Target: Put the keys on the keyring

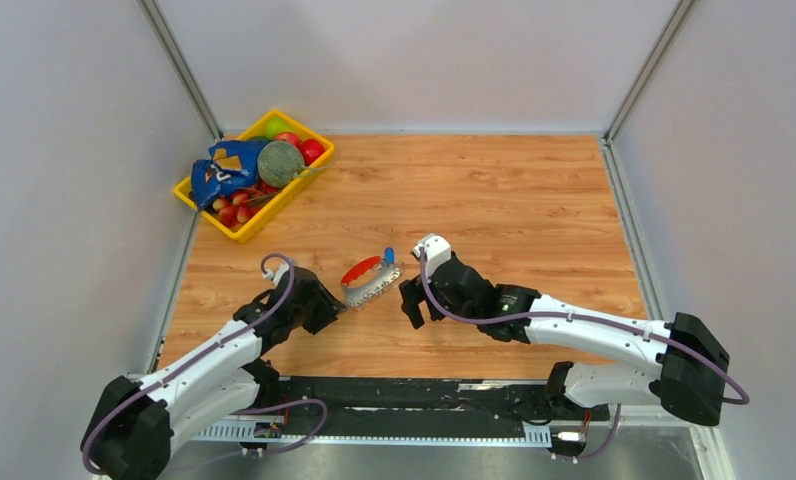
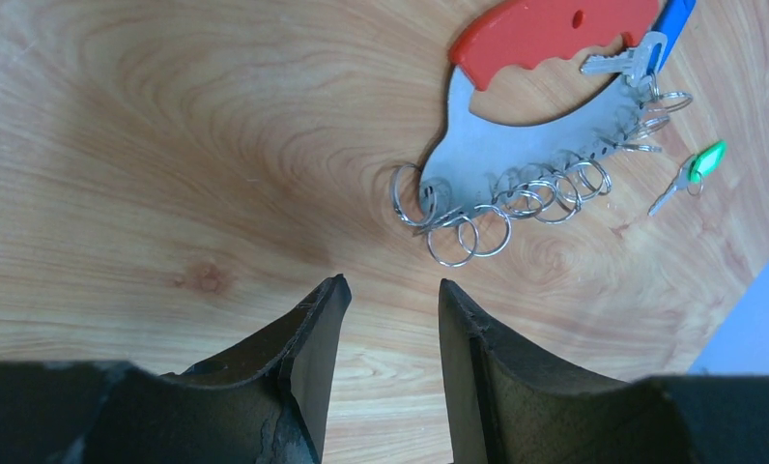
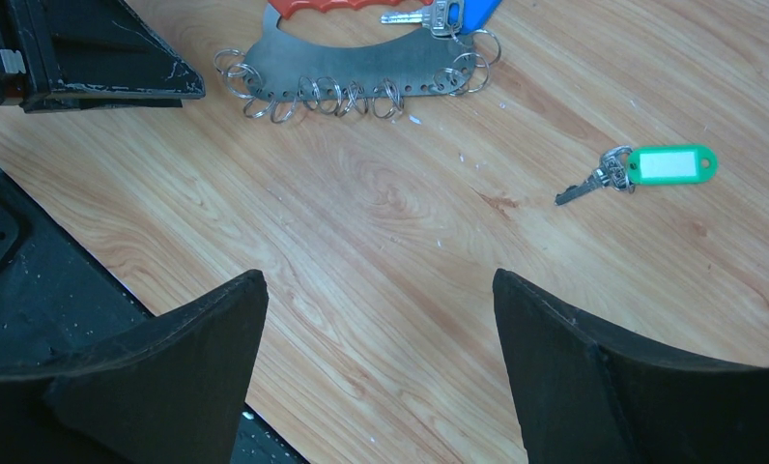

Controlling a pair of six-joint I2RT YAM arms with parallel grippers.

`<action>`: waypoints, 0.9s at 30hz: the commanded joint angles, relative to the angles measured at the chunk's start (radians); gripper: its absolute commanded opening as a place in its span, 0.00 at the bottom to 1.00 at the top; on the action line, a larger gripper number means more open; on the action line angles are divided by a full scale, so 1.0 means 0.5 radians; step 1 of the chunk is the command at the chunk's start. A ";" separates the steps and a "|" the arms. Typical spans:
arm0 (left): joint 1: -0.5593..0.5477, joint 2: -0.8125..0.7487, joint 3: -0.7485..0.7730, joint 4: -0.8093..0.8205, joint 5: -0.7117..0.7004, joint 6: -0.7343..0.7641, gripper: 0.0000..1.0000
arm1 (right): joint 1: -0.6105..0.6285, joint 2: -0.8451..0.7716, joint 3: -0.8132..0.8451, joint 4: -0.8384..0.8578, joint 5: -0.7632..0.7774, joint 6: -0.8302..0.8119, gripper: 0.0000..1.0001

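Observation:
The keyring lies flat mid-table: a red curved handle on a silvery plate edged with several split rings. The blue-capped key sits at the plate's far end among the rings; its blue cap is partly cut off. The green-capped key lies loose on the wood beside the plate, also in the left wrist view; I cannot make it out in the top view. My left gripper is open and empty, just short of the nearest rings. My right gripper is open and empty, over bare wood.
A yellow bin with balls, red fruit and a blue bag stands at the back left. White walls close in the table on three sides. A black rail runs along the near edge. My left gripper's fingers show in the right wrist view.

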 commanded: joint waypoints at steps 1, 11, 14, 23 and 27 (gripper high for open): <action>0.044 -0.056 -0.055 0.089 0.052 -0.163 0.50 | 0.021 -0.055 -0.015 0.084 0.035 0.041 0.90; 0.139 -0.245 -0.203 0.194 0.079 -0.350 0.51 | 0.033 -0.041 -0.032 0.115 0.010 0.034 0.90; 0.155 -0.231 -0.206 0.207 0.091 -0.370 0.51 | 0.036 -0.034 -0.033 0.116 0.008 0.035 0.90; 0.196 -0.099 -0.265 0.364 0.128 -0.465 0.51 | 0.048 -0.039 -0.040 0.128 0.005 0.047 0.90; 0.215 -0.073 -0.277 0.386 0.128 -0.500 0.51 | 0.052 -0.042 -0.050 0.128 0.010 0.052 0.90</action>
